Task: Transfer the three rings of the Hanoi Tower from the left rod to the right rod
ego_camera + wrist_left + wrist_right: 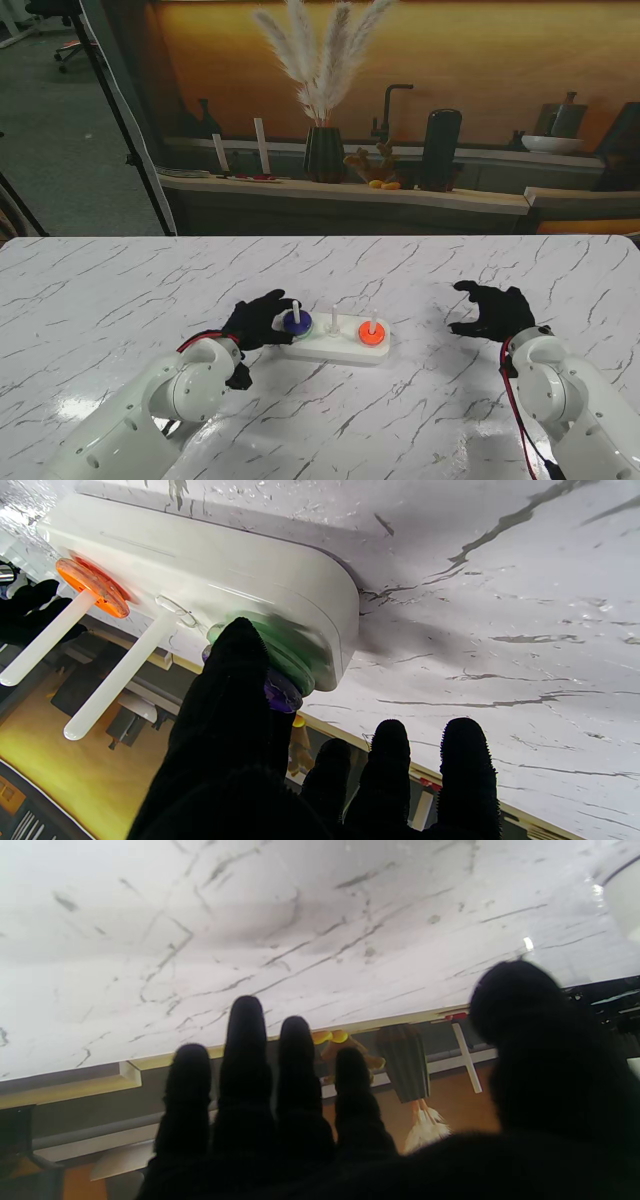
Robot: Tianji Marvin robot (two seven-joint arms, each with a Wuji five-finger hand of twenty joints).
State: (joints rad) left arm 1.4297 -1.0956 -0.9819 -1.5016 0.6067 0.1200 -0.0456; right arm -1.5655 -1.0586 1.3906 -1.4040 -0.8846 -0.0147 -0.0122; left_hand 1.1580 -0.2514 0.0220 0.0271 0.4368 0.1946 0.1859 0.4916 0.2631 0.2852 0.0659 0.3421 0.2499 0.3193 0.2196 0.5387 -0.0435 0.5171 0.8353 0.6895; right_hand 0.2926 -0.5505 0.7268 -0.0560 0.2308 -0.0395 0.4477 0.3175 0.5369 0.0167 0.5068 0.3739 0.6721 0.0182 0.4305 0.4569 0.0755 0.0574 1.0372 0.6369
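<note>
The white tower base (335, 348) lies mid-table with three white rods. A blue-purple ring (296, 322) sits on the left rod (297, 306), stacked on a green ring (285, 652). An orange ring (372, 333) rests at the foot of the right rod (373, 319); the middle rod (334, 318) is bare. My left hand (262, 320) is at the left end of the base. Its thumb (235, 680) touches the purple ring (281, 696), while the other fingers stay spread and off it. My right hand (495, 312) hovers open to the right of the base, holding nothing.
Beyond the marble table's (120, 300) far edge runs a counter with a dark vase of pampas grass (324, 152), a tap and a dark jar. A tripod leg (115, 110) stands at the far left. My right wrist view shows marble, my fingers (245, 1040) and the counter with the vase.
</note>
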